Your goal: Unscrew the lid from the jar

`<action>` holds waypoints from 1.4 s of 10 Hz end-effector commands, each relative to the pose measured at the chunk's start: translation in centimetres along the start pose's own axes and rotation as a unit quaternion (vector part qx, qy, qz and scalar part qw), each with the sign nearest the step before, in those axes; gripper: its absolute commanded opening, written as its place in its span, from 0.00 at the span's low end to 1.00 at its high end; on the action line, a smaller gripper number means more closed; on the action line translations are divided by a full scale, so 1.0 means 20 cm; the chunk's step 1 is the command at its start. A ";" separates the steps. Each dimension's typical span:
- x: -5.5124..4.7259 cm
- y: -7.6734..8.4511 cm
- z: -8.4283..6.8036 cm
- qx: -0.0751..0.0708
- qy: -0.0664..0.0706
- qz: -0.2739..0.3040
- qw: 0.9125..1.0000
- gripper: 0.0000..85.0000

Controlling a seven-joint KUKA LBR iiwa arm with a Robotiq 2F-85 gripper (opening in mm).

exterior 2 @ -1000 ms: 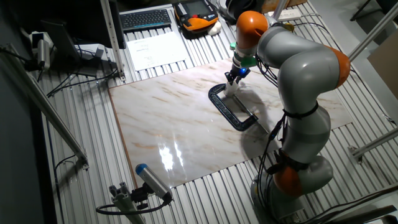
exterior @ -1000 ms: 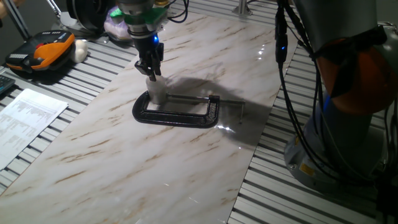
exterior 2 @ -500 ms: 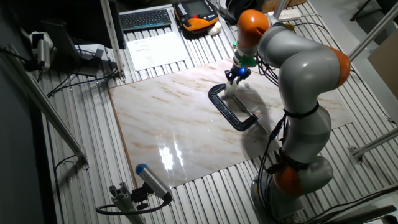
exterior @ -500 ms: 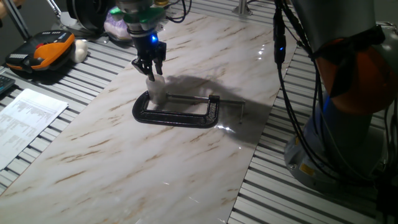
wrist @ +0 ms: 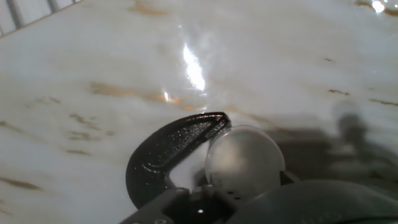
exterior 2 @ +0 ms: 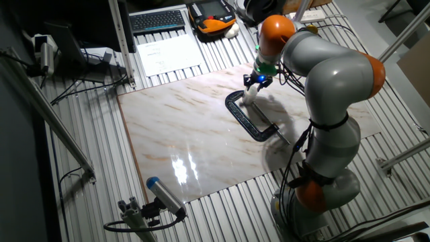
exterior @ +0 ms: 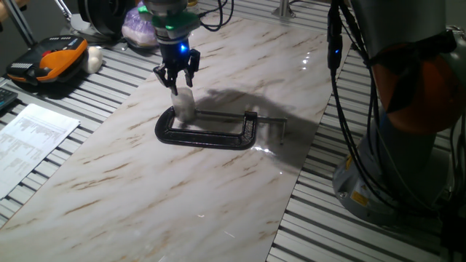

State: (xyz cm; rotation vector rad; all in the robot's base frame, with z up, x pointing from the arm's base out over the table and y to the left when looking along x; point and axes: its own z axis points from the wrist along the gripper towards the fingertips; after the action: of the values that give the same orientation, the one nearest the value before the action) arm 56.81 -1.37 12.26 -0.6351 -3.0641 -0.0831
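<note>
One fixed view is showing, at its left edge, an orange and black device (exterior: 49, 60) lying on the slatted bench and a printed sheet of paper (exterior: 29, 142) sitting below it. Moving right onto the marble board (exterior: 218, 189), the black C-clamp (exterior: 211, 131) is lying flat with its screw handle pointing right. The jar (exterior: 183, 108) is standing upright at the clamp's left end, between the clamp's jaws, and its lower part is looking white while the upper part is looking clear. The gripper (exterior: 175, 78) is hanging directly over the jar, with its fingers pointing down and spread a little to either side of the jar's top; whether they are pressing on it, I cannot tell. Further right, the robot's grey and orange body (exterior: 408, 109) is filling the frame.

Hand view is showing the clamp's curved end (wrist: 168, 155) at the left and, just right of it, the round translucent lid (wrist: 244, 160) facing the camera, touching the clamp's tip. The jar's contents are hidden under the lid here.

The other fixed view is showing the gripper (exterior 2: 256, 82) over the jar at the clamp's far end.
</note>
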 end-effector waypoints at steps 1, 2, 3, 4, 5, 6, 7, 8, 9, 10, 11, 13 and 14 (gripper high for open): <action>0.00 0.00 0.00 -0.011 -0.020 0.396 0.918 0.80; 0.00 0.00 0.00 -0.010 -0.025 0.413 0.911 0.80; 0.00 0.00 0.00 -0.005 -0.028 0.420 0.907 0.80; 0.00 0.00 0.00 -0.002 -0.030 0.427 0.904 0.80; 0.00 0.00 0.00 0.001 -0.032 0.437 0.899 0.80; 0.00 0.00 0.00 0.007 -0.034 0.441 0.897 0.80; 0.00 0.00 0.00 0.005 -0.034 0.446 0.895 0.60; 0.00 0.00 0.01 0.004 -0.033 0.452 0.892 0.60; 0.00 0.00 0.01 0.001 -0.032 0.457 0.889 0.60; 0.00 -0.01 0.01 0.003 -0.032 0.459 0.888 0.60; 0.00 -0.01 0.00 0.006 -0.034 0.459 0.888 0.60; 0.00 -0.01 0.01 0.007 -0.033 0.468 0.883 0.60; 0.00 -0.01 0.01 0.002 -0.030 0.480 0.877 0.60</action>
State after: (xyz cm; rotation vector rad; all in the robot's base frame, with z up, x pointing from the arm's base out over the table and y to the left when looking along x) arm 56.68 -1.56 12.07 -1.3720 -2.8424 -0.0481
